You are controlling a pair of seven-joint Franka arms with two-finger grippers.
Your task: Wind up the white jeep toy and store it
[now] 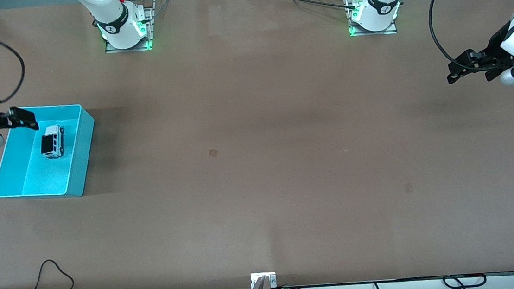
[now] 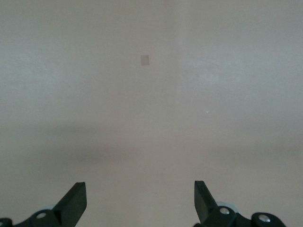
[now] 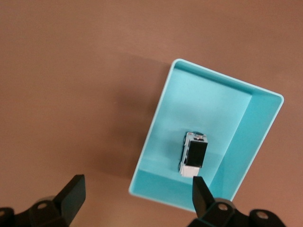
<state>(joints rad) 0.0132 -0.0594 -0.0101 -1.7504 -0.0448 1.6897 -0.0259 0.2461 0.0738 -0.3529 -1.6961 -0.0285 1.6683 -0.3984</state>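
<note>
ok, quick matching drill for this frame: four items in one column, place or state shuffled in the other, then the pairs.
Items:
1. toy jeep
2. bin
3. left gripper
4. right gripper

Places/states:
A. open, over bare table at the left arm's end
B. lying in the bin
C. open, over the bin's rim
D. turquoise, on the table at the right arm's end

Pairs: 1-B, 2-D, 3-A, 4-C
</note>
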